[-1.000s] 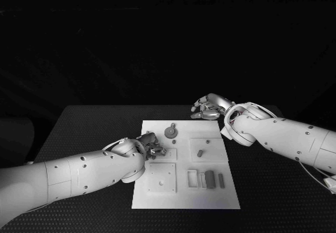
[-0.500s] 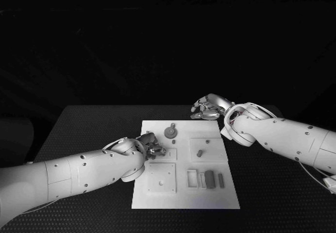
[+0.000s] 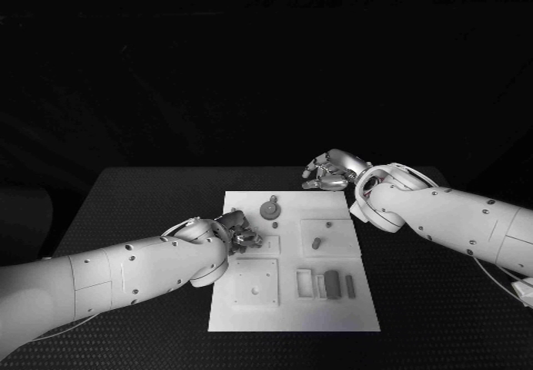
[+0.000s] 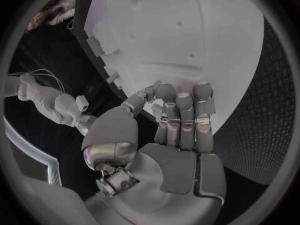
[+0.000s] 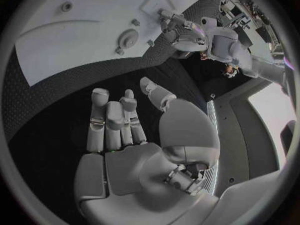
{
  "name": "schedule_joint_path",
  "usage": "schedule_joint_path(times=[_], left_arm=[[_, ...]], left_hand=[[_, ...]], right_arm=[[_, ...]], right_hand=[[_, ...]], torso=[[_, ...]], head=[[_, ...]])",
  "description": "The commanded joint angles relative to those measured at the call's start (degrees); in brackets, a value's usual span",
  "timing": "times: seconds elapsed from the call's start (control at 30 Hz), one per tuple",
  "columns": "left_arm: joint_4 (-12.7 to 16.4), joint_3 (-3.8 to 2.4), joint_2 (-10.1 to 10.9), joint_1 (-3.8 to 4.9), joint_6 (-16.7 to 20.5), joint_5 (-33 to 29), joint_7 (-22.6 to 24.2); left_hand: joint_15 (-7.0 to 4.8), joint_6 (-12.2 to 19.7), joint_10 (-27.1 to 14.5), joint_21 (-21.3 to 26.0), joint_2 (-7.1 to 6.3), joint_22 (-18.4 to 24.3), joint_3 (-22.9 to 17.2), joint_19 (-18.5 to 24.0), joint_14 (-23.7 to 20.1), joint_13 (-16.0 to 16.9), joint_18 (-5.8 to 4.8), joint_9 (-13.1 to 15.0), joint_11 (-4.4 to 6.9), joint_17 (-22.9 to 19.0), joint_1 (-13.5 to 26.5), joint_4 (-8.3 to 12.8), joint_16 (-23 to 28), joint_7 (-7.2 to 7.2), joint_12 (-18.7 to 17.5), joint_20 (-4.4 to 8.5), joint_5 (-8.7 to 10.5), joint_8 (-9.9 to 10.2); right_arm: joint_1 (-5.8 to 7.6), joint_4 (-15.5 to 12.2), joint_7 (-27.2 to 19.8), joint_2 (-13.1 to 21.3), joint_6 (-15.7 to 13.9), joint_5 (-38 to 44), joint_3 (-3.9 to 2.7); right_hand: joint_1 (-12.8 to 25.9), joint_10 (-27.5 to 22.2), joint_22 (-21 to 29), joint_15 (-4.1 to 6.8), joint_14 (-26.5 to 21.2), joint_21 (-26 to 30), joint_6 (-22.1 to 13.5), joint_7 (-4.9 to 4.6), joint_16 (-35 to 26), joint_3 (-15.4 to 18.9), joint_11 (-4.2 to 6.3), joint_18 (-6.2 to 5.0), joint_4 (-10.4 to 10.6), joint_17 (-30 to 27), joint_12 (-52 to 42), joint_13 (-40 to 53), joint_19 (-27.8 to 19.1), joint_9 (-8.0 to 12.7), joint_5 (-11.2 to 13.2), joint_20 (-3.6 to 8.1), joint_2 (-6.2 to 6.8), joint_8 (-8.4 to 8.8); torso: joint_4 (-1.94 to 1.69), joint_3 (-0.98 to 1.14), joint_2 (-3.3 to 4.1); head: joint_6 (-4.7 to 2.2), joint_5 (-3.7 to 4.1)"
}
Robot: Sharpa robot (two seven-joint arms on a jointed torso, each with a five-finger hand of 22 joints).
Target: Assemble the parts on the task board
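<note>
The white task board [image 3: 291, 308] lies in the middle of the black table. On it are a round grey part [image 3: 270, 208], a small peg [image 3: 276, 225], a short grey piece [image 3: 316, 243] and grey bars [image 3: 332, 281] beside a frame. My left hand [image 3: 240, 232] is at the board's left edge with its fingers curled down, and their tips are at the board [image 4: 187, 40]. I cannot tell whether this hand [image 4: 178, 120] pinches a part. My right hand [image 3: 331, 171] hovers past the board's far edge, fingers half curled, holding nothing [image 5: 125, 130].
A square plate [image 3: 256, 281] with holes sits at the board's near left. From the right wrist, the board [image 5: 94, 30], the round part [image 5: 129, 37] and my left hand [image 5: 177, 27] are in sight. Black mat surrounds the board.
</note>
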State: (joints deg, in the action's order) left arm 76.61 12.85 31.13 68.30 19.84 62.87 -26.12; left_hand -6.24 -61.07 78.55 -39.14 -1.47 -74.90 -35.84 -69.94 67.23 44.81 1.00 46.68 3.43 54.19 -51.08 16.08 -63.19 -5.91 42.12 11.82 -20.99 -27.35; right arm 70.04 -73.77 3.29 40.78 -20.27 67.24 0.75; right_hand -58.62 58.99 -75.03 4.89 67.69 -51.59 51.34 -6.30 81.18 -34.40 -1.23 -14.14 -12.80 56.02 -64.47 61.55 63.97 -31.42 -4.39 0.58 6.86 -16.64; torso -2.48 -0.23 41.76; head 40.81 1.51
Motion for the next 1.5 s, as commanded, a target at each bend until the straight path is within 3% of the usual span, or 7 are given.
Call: schedule_joint_path(times=[0.03, 0.4, 0.6, 1.0, 1.5], left_arm=[[-0.93, 0.39, 0.18, -0.44, -4.60, -1.33, -1.69], [-1.58, 0.13, -0.48, -0.23, -6.95, -1.22, -1.85], [-2.45, -0.60, -0.97, 0.33, -8.59, -0.81, -2.09], [-2.97, -0.62, -1.77, 1.45, -12.03, 0.78, -2.67], [-2.67, -0.60, -2.27, 1.56, -12.90, 3.14, -3.38]], left_hand=[[-1.27, -6.76, -2.37, -0.38, 0.23, -1.42, -0.72, -0.68, -1.45, -0.10, 3.28, 0.02, 2.41, -0.08, -0.73, 0.24, -0.39, 6.04, 0.40, 1.19, -0.18, -0.12], [-1.25, -6.64, -2.49, -0.46, 0.26, -1.40, -0.71, -0.55, -1.60, -0.16, 3.28, 0.09, 2.36, -0.25, -0.85, 0.18, -0.50, 5.98, 0.45, 1.17, -0.06, -0.08], [-1.24, -6.58, -2.55, -0.51, 0.30, -1.40, -0.71, -0.49, -1.67, -0.19, 3.27, 0.14, 2.34, -0.33, -0.92, 0.15, -0.56, 5.96, 0.49, 1.16, -0.03, -0.06], [-1.24, -6.54, -2.59, -0.64, 0.39, -1.41, -0.67, -0.42, -1.75, -0.23, 3.27, 0.26, 2.33, -0.47, -1.04, 0.15, -0.76, 5.94, 0.63, 1.16, -0.06, -0.09], [-1.24, -6.58, -2.58, -0.91, 0.41, -1.42, -0.55, -0.37, -1.80, -0.25, 3.26, 0.45, 2.37, -0.66, -1.10, 0.16, -1.14, 5.98, 0.91, 1.15, -0.44, -0.17]], right_arm=[[-0.03, 0.01, -0.56, -0.10, 0.68, 0.11, -0.03], [-0.05, 0.11, -0.58, -0.25, 0.76, 0.11, -0.03], [-0.06, 0.19, -0.58, -0.30, 0.78, 0.10, -0.03], [-0.06, 0.36, -0.59, -0.56, 0.97, 0.10, -0.03], [-0.06, 0.31, -0.57, -0.59, 1.10, 0.10, -0.03]], right_hand=[[0.07, -0.33, -0.89, -0.15, -0.35, 0.32, 1.09, -1.43, -0.25, 0.20, -0.10, -0.86, -0.06, -0.09, 0.15, -0.06, 0.11, -0.09, -0.15, 0.10, -0.47, 0.36], [0.07, -0.34, -0.89, -0.16, -0.36, 0.32, 1.09, -1.43, -0.25, 0.21, -0.11, -0.86, -0.07, -0.09, 0.14, -0.08, 0.11, -0.10, -0.15, 0.10, -0.49, 0.38], [0.08, -0.34, -0.89, -0.16, -0.36, 0.32, 1.09, -1.44, -0.25, 0.22, -0.11, -0.86, -0.07, -0.09, 0.13, -0.09, 0.11, -0.10, -0.14, 0.10, -0.49, 0.39], [0.06, -0.35, -0.89, -0.16, -0.37, 0.33, 1.08, -1.44, -0.25, 0.22, -0.11, -0.86, -0.09, -0.09, 0.12, -0.10, 0.11, -0.11, -0.15, 0.10, -0.50, 0.41], [0.03, -0.36, -0.90, -0.17, -0.38, 0.35, 1.07, -1.44, -0.25, 0.22, -0.12, -0.86, -0.13, -0.10, 0.10, -0.13, 0.10, -0.12, -0.15, 0.10, -0.50, 0.43]], torso=[[0.03, -0.01, 0.02], [-0.01, 0.02, 0.02], [0.05, 0.09, 0.01], [-0.02, 0.11, -0.02], [-0.08, 0.03, -0.03]], head=[[0.00, 0.05], [0.13, 0.18], [0.09, 0.12], [0.15, 0.15], [0.35, 0.20]])
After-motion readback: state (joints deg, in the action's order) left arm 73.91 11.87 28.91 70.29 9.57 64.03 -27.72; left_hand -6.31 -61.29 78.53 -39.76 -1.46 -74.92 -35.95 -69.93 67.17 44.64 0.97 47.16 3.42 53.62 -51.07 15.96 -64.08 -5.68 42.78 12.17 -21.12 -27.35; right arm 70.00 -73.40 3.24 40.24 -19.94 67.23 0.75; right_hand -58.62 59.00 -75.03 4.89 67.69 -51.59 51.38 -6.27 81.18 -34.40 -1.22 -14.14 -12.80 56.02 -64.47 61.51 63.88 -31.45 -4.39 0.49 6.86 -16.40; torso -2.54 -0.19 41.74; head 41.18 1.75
